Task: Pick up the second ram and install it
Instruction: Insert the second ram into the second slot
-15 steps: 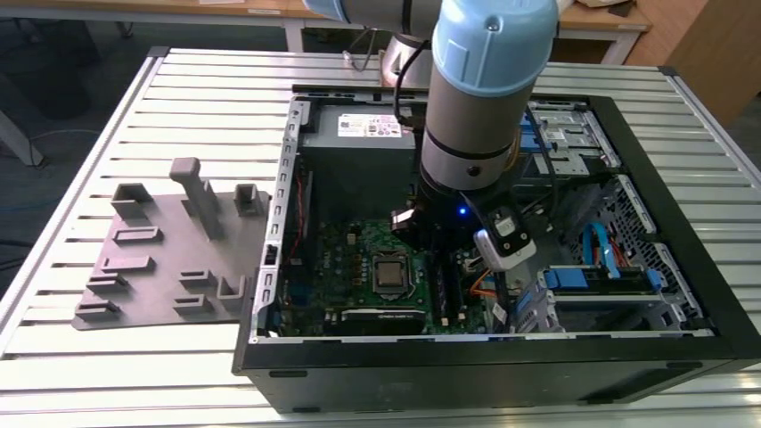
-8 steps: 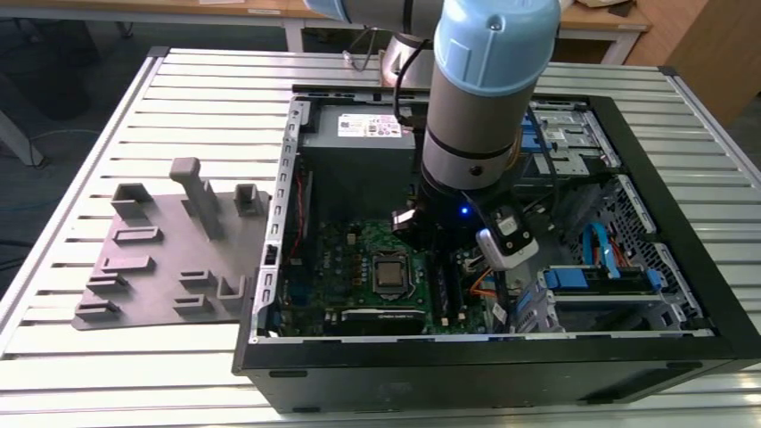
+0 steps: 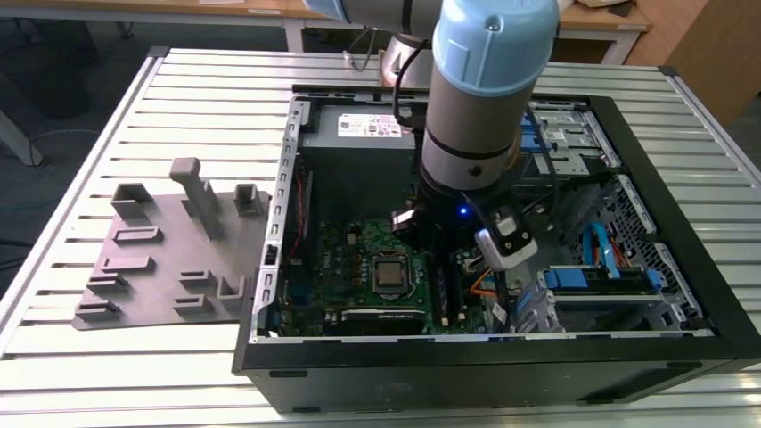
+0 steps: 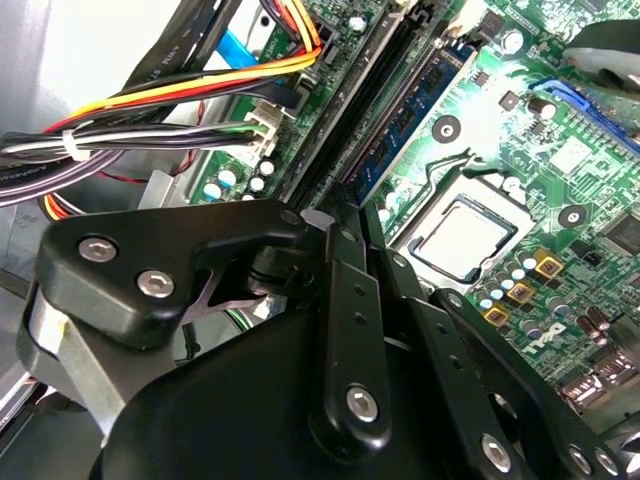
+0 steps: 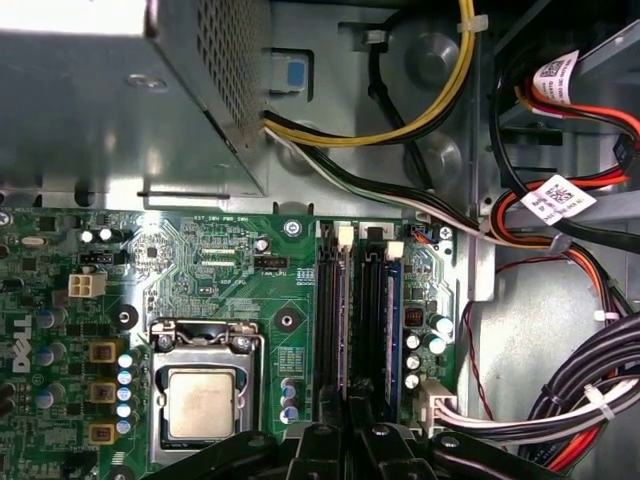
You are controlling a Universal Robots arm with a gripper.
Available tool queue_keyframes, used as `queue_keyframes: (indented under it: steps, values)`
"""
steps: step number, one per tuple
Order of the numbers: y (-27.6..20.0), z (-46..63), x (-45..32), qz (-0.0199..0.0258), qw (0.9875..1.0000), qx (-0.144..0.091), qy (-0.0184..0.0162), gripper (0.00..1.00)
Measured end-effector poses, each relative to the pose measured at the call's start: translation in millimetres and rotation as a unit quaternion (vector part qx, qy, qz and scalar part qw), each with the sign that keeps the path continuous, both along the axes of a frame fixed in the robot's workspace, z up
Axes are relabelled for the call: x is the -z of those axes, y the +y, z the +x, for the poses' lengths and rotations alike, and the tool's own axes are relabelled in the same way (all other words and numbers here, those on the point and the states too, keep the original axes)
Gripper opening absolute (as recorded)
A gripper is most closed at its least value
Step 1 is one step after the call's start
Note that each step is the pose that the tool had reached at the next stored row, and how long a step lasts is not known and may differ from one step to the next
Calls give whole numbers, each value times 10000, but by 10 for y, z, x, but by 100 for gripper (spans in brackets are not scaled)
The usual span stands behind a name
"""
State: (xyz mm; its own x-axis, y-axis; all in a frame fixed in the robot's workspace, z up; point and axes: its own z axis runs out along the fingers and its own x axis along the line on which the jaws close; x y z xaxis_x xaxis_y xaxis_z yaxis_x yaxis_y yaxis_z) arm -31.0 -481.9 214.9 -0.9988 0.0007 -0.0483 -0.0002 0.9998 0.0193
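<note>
An open computer case (image 3: 476,357) lies on the slatted metal table (image 3: 214,80) in front of me, at centre right of the exterior view. The green motherboard (image 3: 356,259) occupies its lower middle, with the square silver processor (image 5: 203,402) at lower left in the first wrist view. A grey power supply (image 3: 356,134) sits above the board. A grey plastic tray (image 3: 155,267) with upright posts rests at left, touching the case. Bundled cables (image 4: 150,110) cross the upper left of the second wrist view.

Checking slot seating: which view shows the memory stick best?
The second wrist view: the memory stick lies along its slot, chips visible. The first wrist view shows it edge-on; in the exterior view that area is small and dark.
</note>
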Motion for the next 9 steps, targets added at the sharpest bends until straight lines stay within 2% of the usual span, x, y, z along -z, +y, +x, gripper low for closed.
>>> queue_keyframes:
  steps: [9]
  values:
    - [0,-2,52,6,10000,20,0,11]
